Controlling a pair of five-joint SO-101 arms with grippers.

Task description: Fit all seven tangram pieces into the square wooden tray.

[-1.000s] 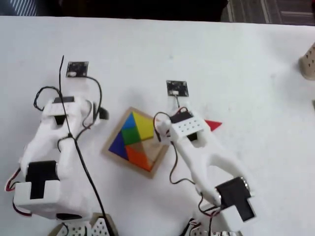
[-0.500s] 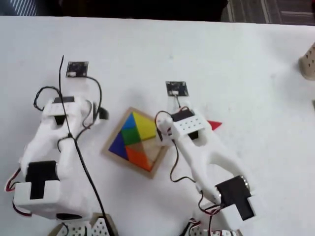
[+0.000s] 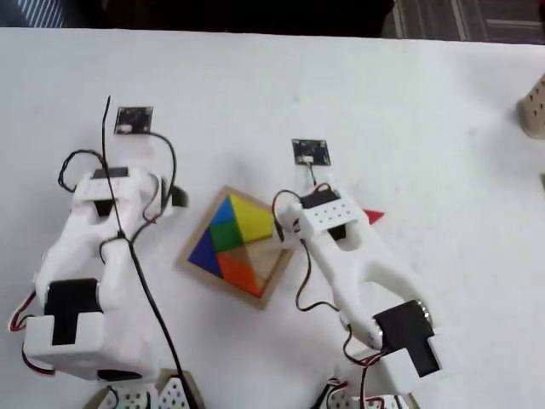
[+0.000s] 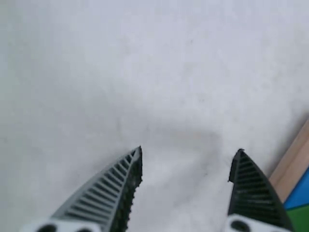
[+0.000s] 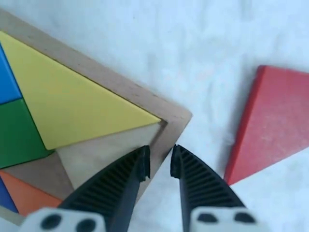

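Observation:
The square wooden tray [image 3: 274,277] lies cornerwise mid-table. It holds yellow [image 3: 247,213], green [image 3: 223,234], blue [image 3: 204,251] and orange [image 3: 238,273] pieces, with a bare wooden gap [image 3: 260,251] by its right corner. In the right wrist view the right gripper [image 5: 159,153] has its fingers close together astride the tray rim [image 5: 166,126] at that corner. A red triangle [image 5: 275,121] lies on the table just outside it, partly behind the right arm [image 3: 372,216]. The left gripper [image 4: 186,157] is open over bare table beside the tray's left edge [image 4: 294,162].
Two small black squares with cables are mounted on the arms. A pale wooden object [image 3: 534,106] stands at the right edge. Black cables trail over the left arm [image 3: 128,239]. The far half of the white table is open.
The right arm has shifted slightly to the right, covering more of the red triangle. The left arm and the tray look unmoved.

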